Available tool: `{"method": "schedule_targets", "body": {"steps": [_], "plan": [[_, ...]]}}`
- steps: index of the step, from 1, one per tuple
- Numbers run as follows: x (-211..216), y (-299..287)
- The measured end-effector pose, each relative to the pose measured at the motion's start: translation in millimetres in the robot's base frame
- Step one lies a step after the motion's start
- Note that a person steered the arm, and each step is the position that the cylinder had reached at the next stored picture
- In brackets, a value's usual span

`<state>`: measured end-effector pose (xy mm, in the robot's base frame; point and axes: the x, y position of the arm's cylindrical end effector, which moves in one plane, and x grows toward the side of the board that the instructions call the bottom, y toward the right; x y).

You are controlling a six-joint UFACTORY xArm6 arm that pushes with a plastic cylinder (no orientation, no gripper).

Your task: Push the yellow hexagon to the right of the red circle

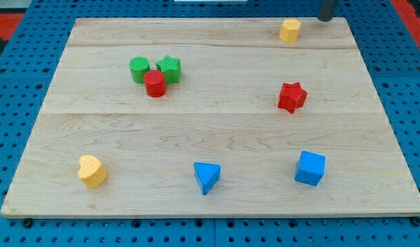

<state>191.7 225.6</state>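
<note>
You had my tip (327, 18), a bare rod grasping nothing, just right of the yellow hexagon (289, 31) at the view's top; the red circle (155, 84) sat far left, touching two green blocks.

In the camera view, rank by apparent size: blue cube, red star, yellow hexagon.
1. Blue cube, largest.
2. Red star.
3. Yellow hexagon, smallest.
The cube lies nearest the view's bottom, the hexagon farthest, so true sizes may be alike.
</note>
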Motion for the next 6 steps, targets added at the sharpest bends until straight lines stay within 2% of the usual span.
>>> {"method": "schedule_targets", "body": {"steps": [1, 3, 5, 6], "plan": [[18, -60], [44, -111], [51, -73], [91, -91]]}}
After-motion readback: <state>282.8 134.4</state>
